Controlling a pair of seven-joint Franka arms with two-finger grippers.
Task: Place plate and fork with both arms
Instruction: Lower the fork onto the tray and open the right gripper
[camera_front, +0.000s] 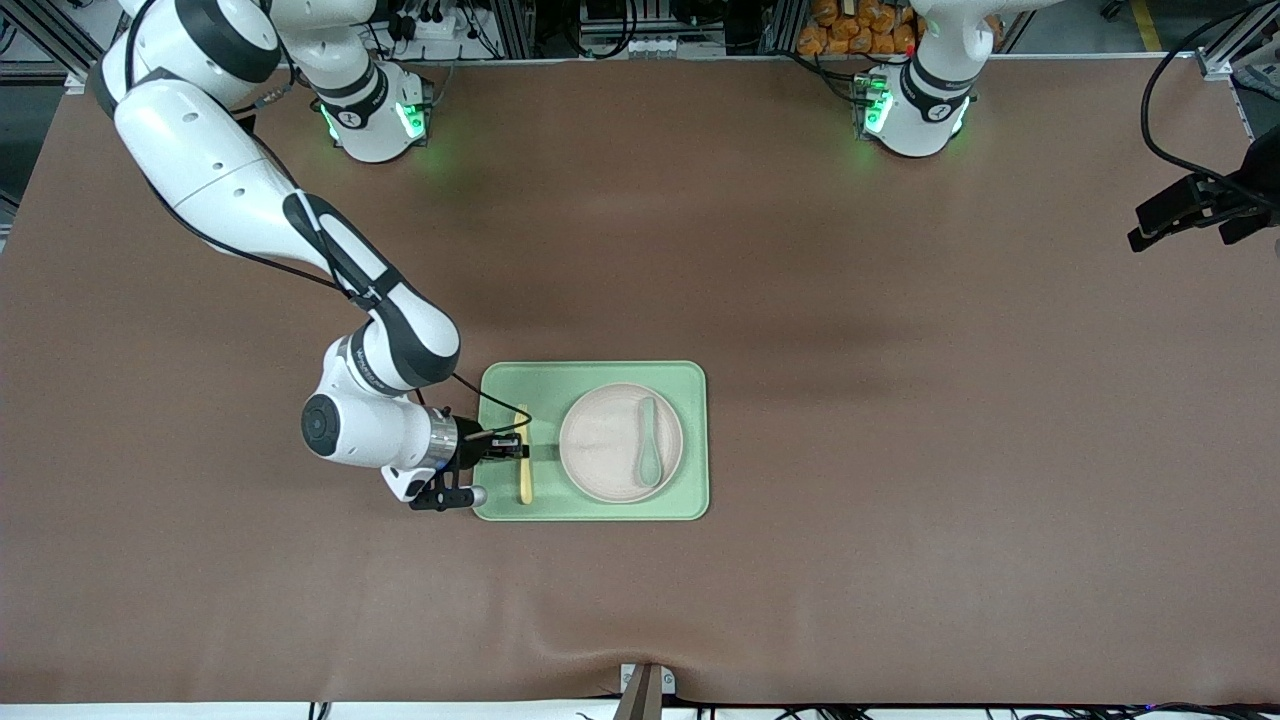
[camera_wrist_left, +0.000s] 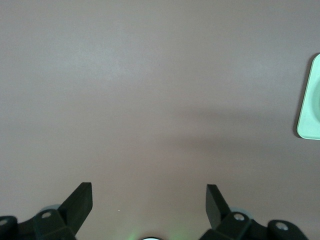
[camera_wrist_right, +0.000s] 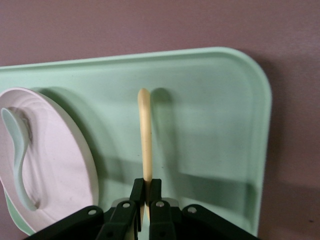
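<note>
The right pincer (camera_wrist_right: 145, 197) is clamped across the fork (camera_wrist_right: 145, 135), whose long axis parallels the tray's (camera_front: 690, 440) short edge; the left pincer (camera_wrist_left: 149, 202) waits apart.

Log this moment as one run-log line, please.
right gripper: shut on fork, over tray | plate: on tray, spoon on it | left gripper: open, waiting

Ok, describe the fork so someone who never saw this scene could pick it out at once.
Find the light-green tray on the brown table. On it, beside the plate toward the right arm's end, lies the fork, with the right gripper shut on it. It is slim and pale yellow, lying on the tray; the grey-green spoon lies on the plate.
</note>
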